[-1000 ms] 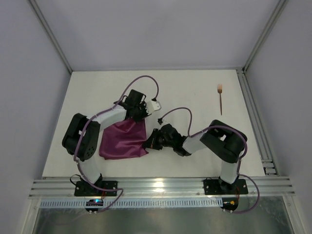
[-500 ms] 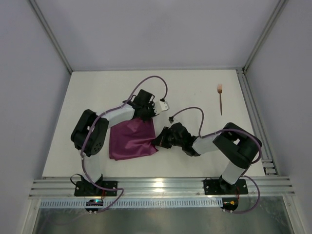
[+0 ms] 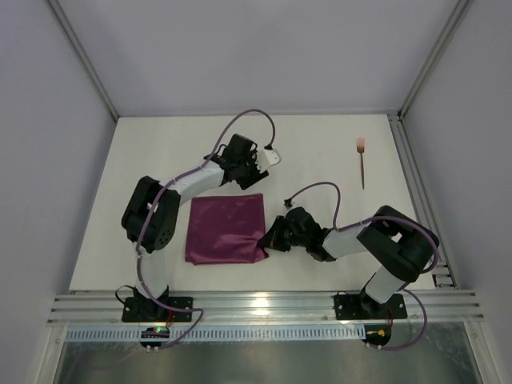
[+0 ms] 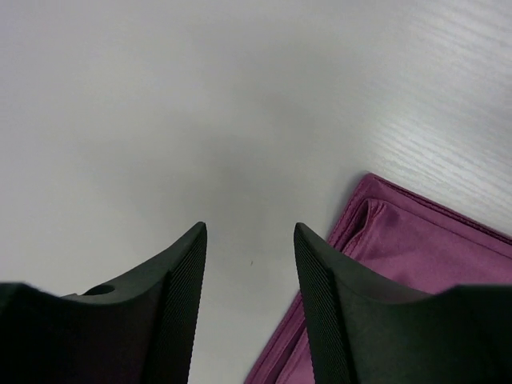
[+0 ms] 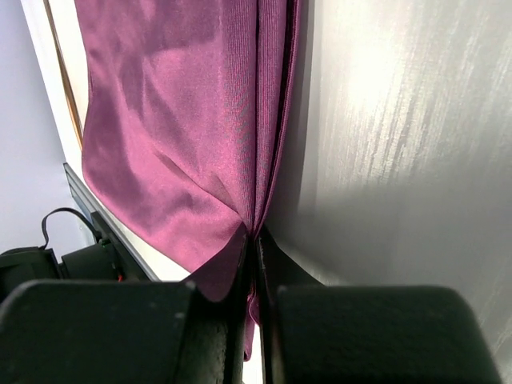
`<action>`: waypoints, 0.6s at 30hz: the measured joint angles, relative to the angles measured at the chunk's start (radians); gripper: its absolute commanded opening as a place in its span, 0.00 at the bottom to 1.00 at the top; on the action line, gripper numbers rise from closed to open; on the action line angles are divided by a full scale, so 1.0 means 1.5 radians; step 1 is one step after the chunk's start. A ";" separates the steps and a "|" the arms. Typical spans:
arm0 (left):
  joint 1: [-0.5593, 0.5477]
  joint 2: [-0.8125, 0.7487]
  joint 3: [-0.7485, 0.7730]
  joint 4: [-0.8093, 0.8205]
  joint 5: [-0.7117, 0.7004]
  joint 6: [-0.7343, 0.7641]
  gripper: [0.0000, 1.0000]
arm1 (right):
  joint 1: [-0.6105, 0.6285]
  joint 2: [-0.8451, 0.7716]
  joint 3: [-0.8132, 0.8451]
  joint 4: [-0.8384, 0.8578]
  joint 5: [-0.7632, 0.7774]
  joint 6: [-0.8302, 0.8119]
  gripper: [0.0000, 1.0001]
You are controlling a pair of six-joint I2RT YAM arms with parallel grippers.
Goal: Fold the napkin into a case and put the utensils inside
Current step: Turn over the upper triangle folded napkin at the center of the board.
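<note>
My right fingers are clamped on the napkin at its lower-right corner, my left fingers apart over the tabletop, so I'd pinch firmly and pull the edges square.

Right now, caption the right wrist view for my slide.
Right gripper pinches the edge of the folded maroon napkin on the white table.

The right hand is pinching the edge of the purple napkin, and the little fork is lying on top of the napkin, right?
Not quite. The right hand does pinch the edge of the napkin, but the fork lies on the table, far back on the right. The top view shows it.
</note>
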 measured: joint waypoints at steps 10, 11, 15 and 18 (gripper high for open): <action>0.001 -0.192 0.022 -0.167 0.028 -0.038 0.51 | -0.004 -0.035 0.000 -0.036 -0.005 -0.006 0.41; 0.001 -0.229 0.015 -0.194 0.033 -0.035 0.51 | -0.005 -0.046 0.000 -0.051 -0.004 -0.012 0.42; 0.001 -0.366 -0.049 -0.283 0.044 -0.011 0.54 | -0.013 -0.093 0.003 -0.120 -0.003 -0.042 0.47; 0.001 -0.454 -0.136 -0.357 0.038 0.017 0.56 | -0.018 -0.108 0.017 -0.171 -0.002 -0.077 0.48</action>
